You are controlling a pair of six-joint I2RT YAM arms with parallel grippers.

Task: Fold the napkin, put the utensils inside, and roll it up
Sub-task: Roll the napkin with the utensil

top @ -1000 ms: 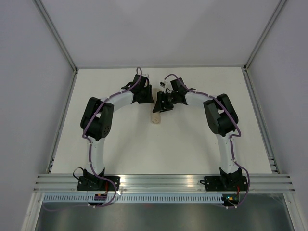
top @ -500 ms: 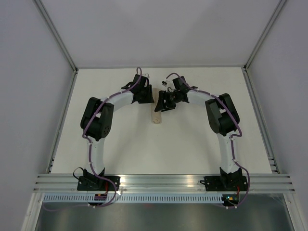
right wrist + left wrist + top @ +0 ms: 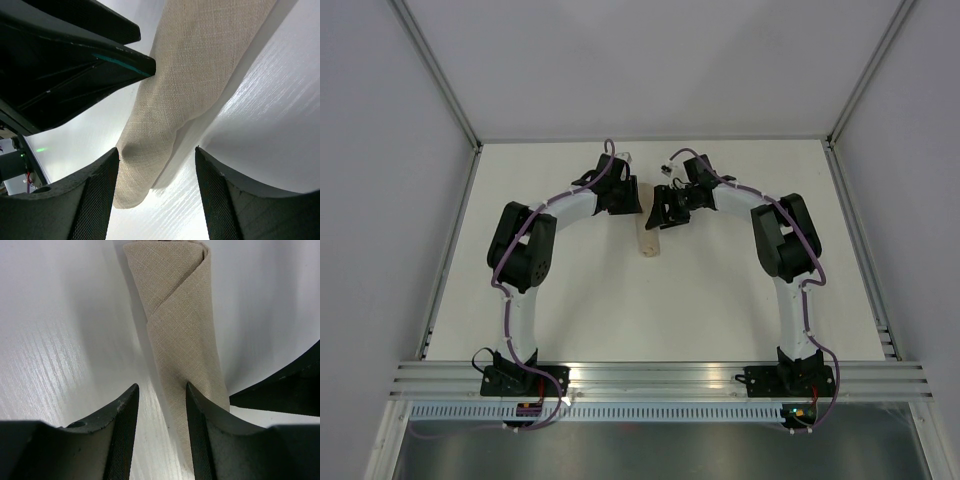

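Lying rolled on the table (image 3: pixel 720 300), the napkin (image 3: pixel 182 330) ends between the spread, unclamped fingers of the right gripper (image 3: pixel 156 155); the left gripper (image 3: pixel 161 390), also apart, grips nothing, one finger overlapping the roll

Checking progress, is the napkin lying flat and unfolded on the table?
No, the napkin is rolled into a narrow bundle, with a diagonal overlapping edge showing.

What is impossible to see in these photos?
Utensils: none show in any view; the rolled napkin may hide them, I cannot tell.
Top view: the left pincer and right pincer cover parts of the napkin's middle.
Left wrist view: the left pincer's finger hides the napkin's end nearest the camera.
Right wrist view: the top edge cuts off the napkin.
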